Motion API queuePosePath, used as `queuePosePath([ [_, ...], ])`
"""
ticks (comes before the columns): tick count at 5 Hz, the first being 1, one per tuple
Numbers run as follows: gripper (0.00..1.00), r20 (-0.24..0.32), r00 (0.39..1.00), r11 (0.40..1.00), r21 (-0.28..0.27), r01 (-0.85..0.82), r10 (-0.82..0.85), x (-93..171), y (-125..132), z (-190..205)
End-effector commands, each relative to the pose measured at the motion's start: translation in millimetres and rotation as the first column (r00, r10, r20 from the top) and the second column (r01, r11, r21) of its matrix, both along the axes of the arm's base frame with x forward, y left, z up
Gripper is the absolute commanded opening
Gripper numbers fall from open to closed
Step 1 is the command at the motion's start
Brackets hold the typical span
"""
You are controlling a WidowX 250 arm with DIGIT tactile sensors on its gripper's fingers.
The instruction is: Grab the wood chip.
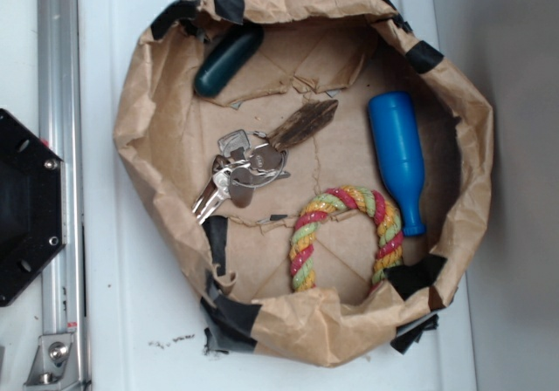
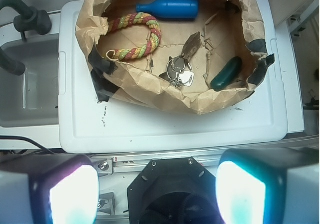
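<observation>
The wood chip (image 1: 305, 123) is a thin dark-brown leaf-shaped sliver lying flat in the middle of a brown paper-lined tub (image 1: 140, 103). Its lower end touches a silver bunch of keys (image 1: 243, 168). In the wrist view the wood chip (image 2: 190, 46) lies just above the keys (image 2: 178, 73). My gripper (image 2: 157, 194) is open and empty. Its two glowing pads (image 2: 75, 196) stand wide apart at the bottom of the wrist view, high above the black robot base (image 2: 172, 184) and well short of the tub. The gripper does not show in the exterior view.
In the tub lie a dark green cylinder (image 1: 228, 59), a blue bottle-shaped toy (image 1: 398, 151) and a coloured rope ring (image 1: 345, 234). The tub stands on a white lid (image 2: 165, 129). A metal rail (image 1: 58, 147) and the black base (image 1: 26, 203) are at the left.
</observation>
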State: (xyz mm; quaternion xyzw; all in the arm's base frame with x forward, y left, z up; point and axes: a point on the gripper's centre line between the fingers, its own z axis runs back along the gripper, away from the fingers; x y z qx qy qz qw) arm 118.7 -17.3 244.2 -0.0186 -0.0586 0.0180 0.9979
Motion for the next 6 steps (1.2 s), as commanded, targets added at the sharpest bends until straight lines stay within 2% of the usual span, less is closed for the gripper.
queuePosePath([
  [1,1.00,0.000,1.000,1.000,0.000,0.000,0.000,0,0,0],
  [2,1.00,0.012,0.994,0.993,-0.054,-0.108,0.109,50,26,-43],
  [5,1.00,0.012,0.994,0.993,-0.054,-0.108,0.109,50,26,-43],
  [6,1.00,-0.019,0.936,0.936,0.008,-0.351,0.351,99,47,-82],
])
